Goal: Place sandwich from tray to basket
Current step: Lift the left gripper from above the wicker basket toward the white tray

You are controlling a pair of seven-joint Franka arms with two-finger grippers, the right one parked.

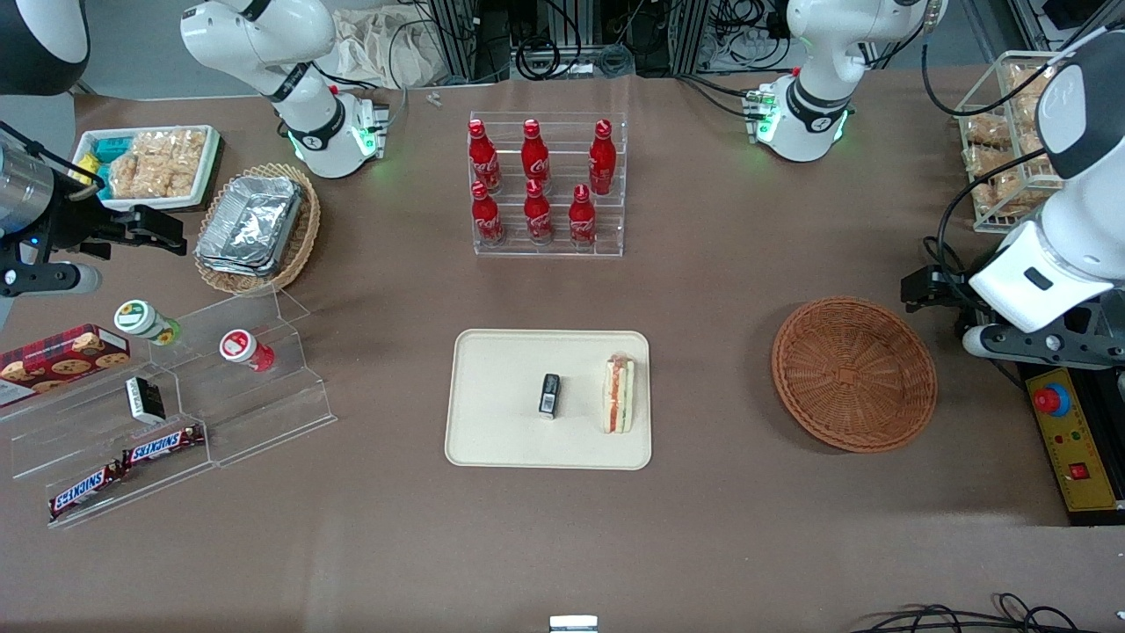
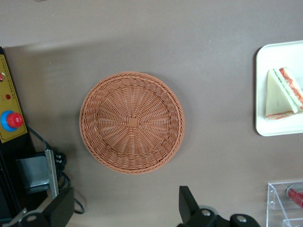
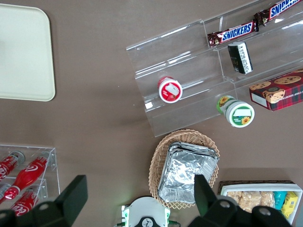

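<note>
The tabletop [image 1: 703,527] holds it all. The clear shelf [image 1: 255,404] is at its edge by the parked arm's end. The tray [image 1: 492,422] sits in the middle. The basket [image 1: 854,374] is closer to the edge at the working arm's end, flat and round.

The pincer [image 2: 127,189] is up above the tabletop at that same edge, near the basket. It is spread wide and has nothing in it.

The sandwich [image 1: 619,394] is on the tray, just by the tray's edge that faces the basket. It stands with its stripes of filling up. It looks light, soft and easy to squash, and the slices might slide. I would pinch it gently on its two flat bread sides, around the middle. It has no label I can see.

Two bars [image 1: 163,446] lie on the shelf, and I think they say SNICKERS. The little box [image 1: 549,396] beside the sandwich is black and white, with print too small to read.
</note>
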